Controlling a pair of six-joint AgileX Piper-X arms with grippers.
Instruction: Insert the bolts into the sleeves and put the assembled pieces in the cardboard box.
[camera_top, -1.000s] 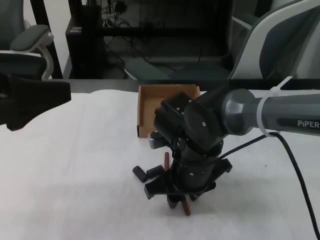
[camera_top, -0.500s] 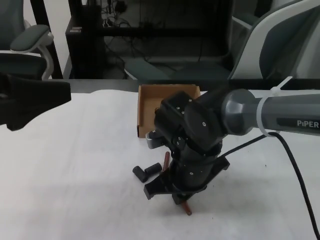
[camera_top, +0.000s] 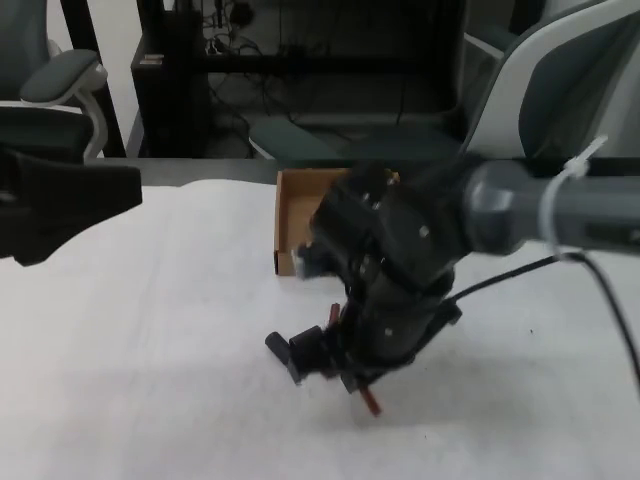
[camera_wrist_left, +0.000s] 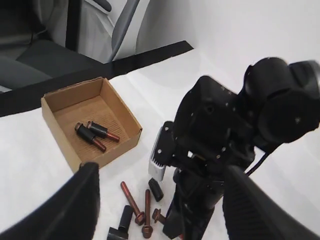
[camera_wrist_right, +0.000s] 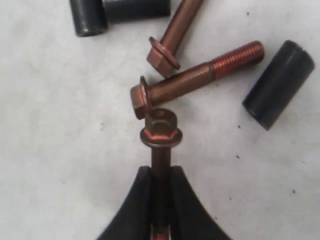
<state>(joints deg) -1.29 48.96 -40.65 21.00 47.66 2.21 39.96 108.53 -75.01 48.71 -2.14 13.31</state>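
Each bolt (camera_wrist_right: 195, 80): coppery metal, satin sheen, ridged thread at the tip. Each sleeve (camera_wrist_right: 278, 85): smooth, matt black. Box (camera_wrist_left: 121, 114): brown corrugated cardboard, dull. Table cover (camera_wrist_right: 60, 150): white, matt, faintly speckled.

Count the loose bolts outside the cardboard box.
3. The held bolt is clamped in the right tool; the near bolt and far bolt lie on the cloth just past its head. The arm may hide others.

The right gripper (camera_wrist_right: 160, 175) has risen, lifting its clamped bolt (camera_wrist_right: 161, 132) off the bench.
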